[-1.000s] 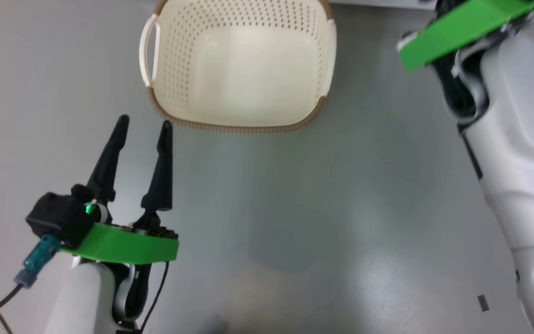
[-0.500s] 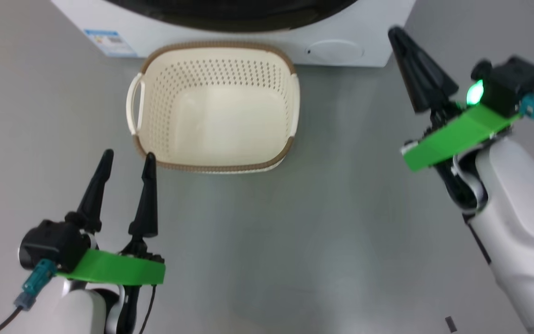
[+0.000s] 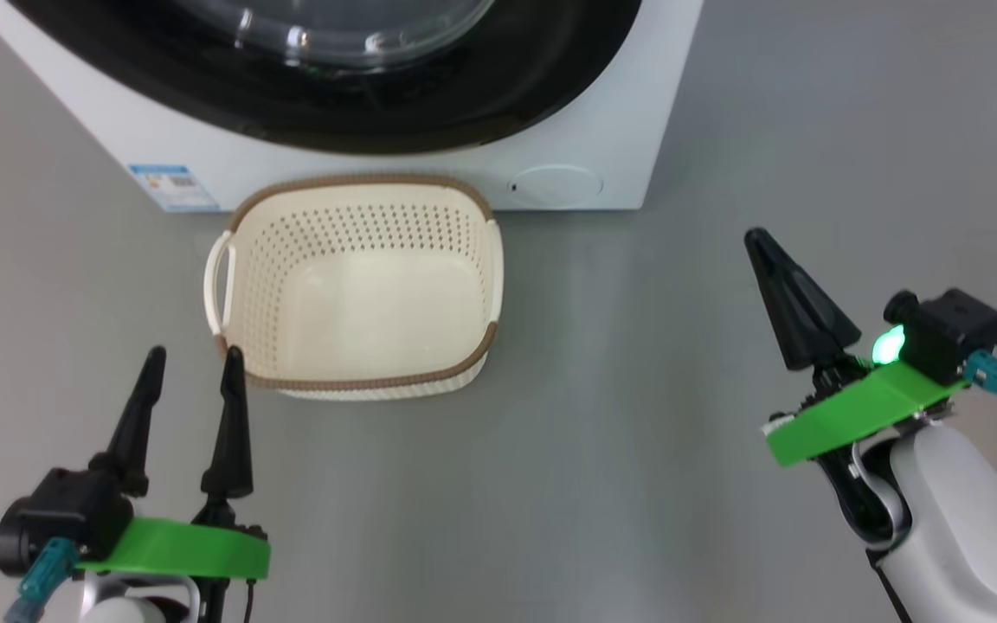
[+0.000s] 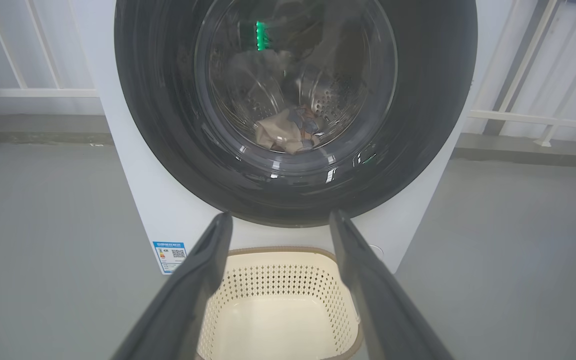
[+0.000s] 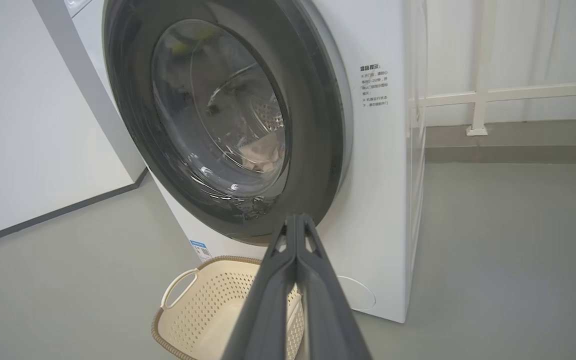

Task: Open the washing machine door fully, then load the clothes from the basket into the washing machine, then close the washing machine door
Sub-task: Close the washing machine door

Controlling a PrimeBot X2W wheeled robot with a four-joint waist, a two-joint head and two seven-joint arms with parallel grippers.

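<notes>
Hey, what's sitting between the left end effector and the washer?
The empty basket sits between the left end effector and the washer, as the head and left wrist views show.

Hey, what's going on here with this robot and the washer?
The robot faces the washing machine with both grippers free: the left gripper is open, the right gripper shut. The basket on the floor has nothing in it, the clothes lie inside the drum, and the washing machine door looks closed.

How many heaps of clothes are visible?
1: the clothes lie as one heap in the drum, seen through the washing machine door. The basket holds none; more may hide deeper.
</notes>
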